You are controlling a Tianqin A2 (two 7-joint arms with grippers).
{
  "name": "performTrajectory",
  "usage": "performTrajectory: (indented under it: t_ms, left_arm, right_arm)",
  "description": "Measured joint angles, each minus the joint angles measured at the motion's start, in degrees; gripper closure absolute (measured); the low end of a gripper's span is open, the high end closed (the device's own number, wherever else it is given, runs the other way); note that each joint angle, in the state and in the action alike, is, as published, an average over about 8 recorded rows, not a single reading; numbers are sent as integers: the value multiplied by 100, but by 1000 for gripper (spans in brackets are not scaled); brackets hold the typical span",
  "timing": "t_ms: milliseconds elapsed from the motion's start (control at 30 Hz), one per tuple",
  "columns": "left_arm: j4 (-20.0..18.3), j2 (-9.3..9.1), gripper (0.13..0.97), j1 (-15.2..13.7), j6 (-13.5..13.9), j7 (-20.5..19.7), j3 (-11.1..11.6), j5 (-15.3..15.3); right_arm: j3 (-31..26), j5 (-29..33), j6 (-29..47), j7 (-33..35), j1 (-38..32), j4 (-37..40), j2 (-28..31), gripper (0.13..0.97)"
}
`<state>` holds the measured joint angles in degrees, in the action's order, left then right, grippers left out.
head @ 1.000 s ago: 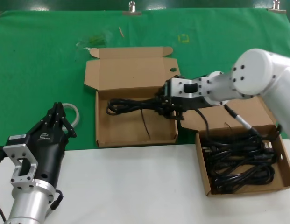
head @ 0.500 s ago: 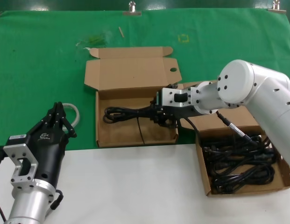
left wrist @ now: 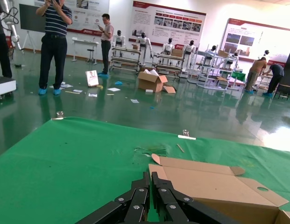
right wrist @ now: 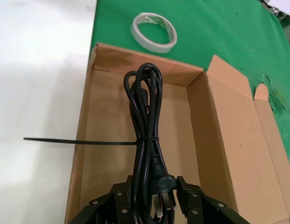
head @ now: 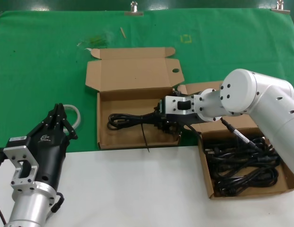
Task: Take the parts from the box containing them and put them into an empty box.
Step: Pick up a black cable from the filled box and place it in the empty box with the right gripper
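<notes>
Moved: cord bundle (head: pixel 132 121) is lowered deeper into the empty box (head: pixel 105 137).
Cord: glossy black loops, cinched by a cable tie (right wrist: pixel 79 141).
Right gripper (head: pixel 162 121): clamped on the plug end.
Left gripper (head: pixel 59 118): parked beside the box, fingers closed.

The right gripper (right wrist: pixel 154 205) is cut off by the frame edge in its wrist view, but the cord's (right wrist: pixel 144 140) held end is visible. In the left wrist view the box (left wrist: pixel 215 186) is cropped and the left gripper's (left wrist: pixel 152 205) fingertips hide its near wall
</notes>
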<state>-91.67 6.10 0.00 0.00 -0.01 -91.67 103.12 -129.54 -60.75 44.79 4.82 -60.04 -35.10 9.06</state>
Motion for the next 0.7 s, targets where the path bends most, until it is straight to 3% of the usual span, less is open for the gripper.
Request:
performTrajectory:
  t_ms: [467, 700]
  left_arm:
    - [0, 0, 941, 0, 0, 0, 0, 0]
    - [0, 0, 941, 0, 0, 0, 0, 0]
  right_arm:
    - [71, -68, -322, 168, -83, 381, -93, 747]
    - [125, -183, -424, 364, -155, 623, -154, 684]
